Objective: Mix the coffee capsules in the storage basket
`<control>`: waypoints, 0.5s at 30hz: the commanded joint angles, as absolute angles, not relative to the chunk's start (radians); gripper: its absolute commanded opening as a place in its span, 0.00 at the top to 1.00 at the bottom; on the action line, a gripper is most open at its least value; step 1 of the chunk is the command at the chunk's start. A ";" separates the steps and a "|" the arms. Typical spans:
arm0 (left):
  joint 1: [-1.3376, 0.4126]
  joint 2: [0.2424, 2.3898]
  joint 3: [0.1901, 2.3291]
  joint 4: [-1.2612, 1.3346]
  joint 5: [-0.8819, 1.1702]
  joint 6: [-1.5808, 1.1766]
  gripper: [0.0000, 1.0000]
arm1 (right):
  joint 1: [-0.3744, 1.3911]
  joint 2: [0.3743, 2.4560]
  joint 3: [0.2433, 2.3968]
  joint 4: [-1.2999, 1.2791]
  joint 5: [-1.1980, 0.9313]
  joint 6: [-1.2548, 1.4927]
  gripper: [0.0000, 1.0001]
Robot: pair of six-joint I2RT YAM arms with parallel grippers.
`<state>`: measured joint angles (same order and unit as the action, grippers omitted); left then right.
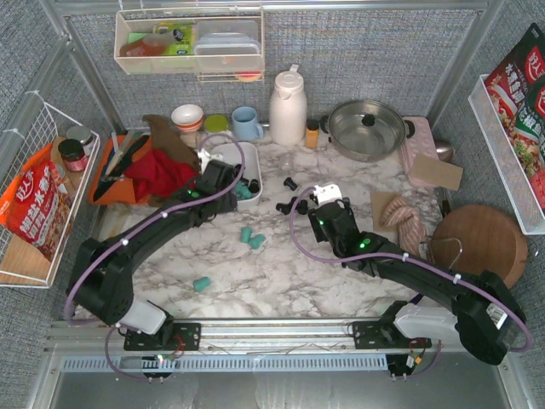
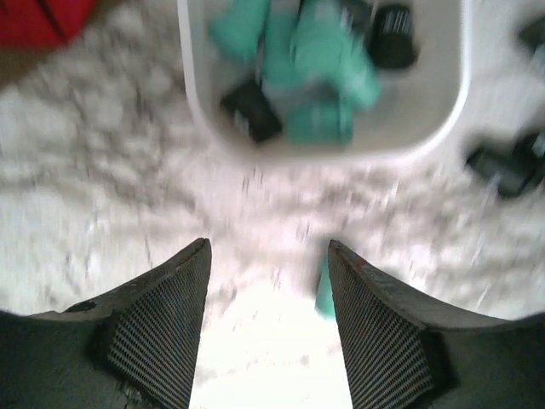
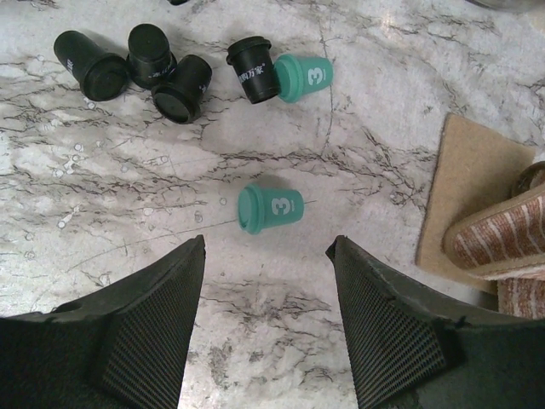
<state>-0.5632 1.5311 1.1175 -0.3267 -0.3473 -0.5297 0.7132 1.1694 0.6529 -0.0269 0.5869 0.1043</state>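
**Left gripper** [image 2: 268, 256]: jaws stand apart with nothing held. The marble table [image 2: 102, 196] and a loose teal capsule show between the fingers. This view is blurred.

- Red cloth [image 2: 43, 17]: far ahead and to the left of the fingers, cut off by the frame corner.
- Storage basket [image 2: 324, 145]: a white tub straight ahead of the fingertips. Its near wall is close to them but not touching.
- Coffee capsules [image 2: 319, 51]: the teal ones are heaped in the middle of the basket. One black capsule [image 2: 251, 111] lies at the near-left of the heap, and another dark one is at the far right.
- Loose teal capsule [image 2: 324, 294]: on the table against the inner edge of the right-hand finger, partly hidden by it.
- Outside black capsules [image 2: 502, 166]: on the table ahead and to the right, just beside the basket's right wall.

**Right gripper** [image 3: 268, 245]: jaws stand wide and empty over the marble. In the top view the basket lies well to its left.

- Three black capsules [image 3: 183, 85]: far ahead and to the left, lying on their sides and touching one another.
- Teal capsule marked 3 [image 3: 271, 209]: on its side just ahead of the gap, clear of both fingers.
- Single black capsule [image 3: 254, 68]: farther ahead, touching a second teal capsule [image 3: 302, 78] on its right.
- Tan mat [image 3: 473, 196]: ahead and to the right, with a striped brown item [image 3: 502, 234] lying over its near edge.
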 commanded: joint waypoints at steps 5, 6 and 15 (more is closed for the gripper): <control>-0.664 1.292 0.915 -0.671 -0.301 -0.709 0.34 | 0.713 1.196 0.666 -0.016 0.572 0.123 0.34; -0.670 1.255 0.886 -0.692 -0.294 -0.740 0.34 | 0.713 1.202 0.665 -0.014 0.572 0.123 0.34; -0.735 1.081 0.763 -0.905 -0.380 -1.049 0.15 | 0.713 1.234 0.673 -0.012 0.578 0.125 0.33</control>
<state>-0.6926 1.0920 0.7662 -0.7742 -0.3183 -0.8711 0.7132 1.2243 0.6621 -0.0265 0.5705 0.1169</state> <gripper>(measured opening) 0.793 0.662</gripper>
